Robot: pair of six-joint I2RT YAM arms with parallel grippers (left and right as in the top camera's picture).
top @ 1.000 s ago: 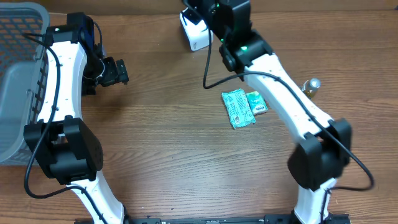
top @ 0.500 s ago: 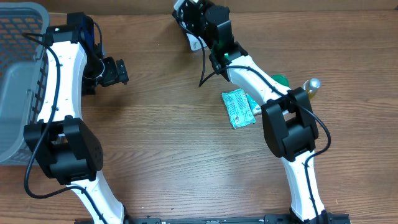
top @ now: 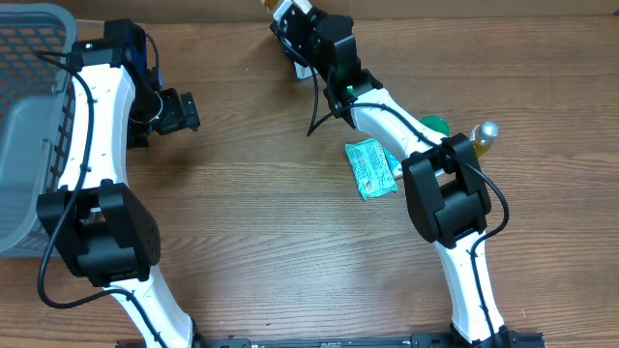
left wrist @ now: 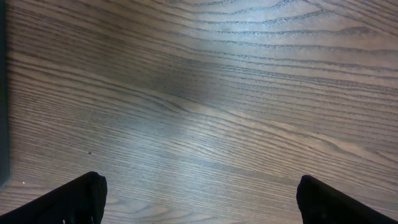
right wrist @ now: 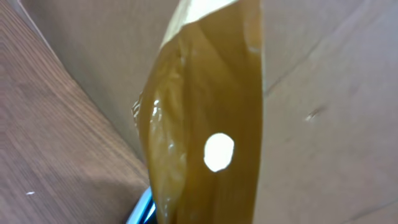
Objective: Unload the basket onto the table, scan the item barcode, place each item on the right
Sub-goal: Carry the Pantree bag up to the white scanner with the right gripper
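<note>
Amber packet (right wrist: 205,124) at right claw (top: 290,14), arm (top: 392,114) stretched far; left claw (top: 182,111) agape.

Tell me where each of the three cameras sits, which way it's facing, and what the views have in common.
Overhead: fixed above, looking straight down at the brown wooden table; both arms show, left gripper near the grey plastic basket, right gripper at the far edge.
Left wrist: on the left arm, facing down at bare table; only its two open black fingertips show.
Right wrist: faces the beige far wall, filled by the amber translucent packet it apparently grips; no fingers show.
Shared: wooden table appears in all three.
</note>
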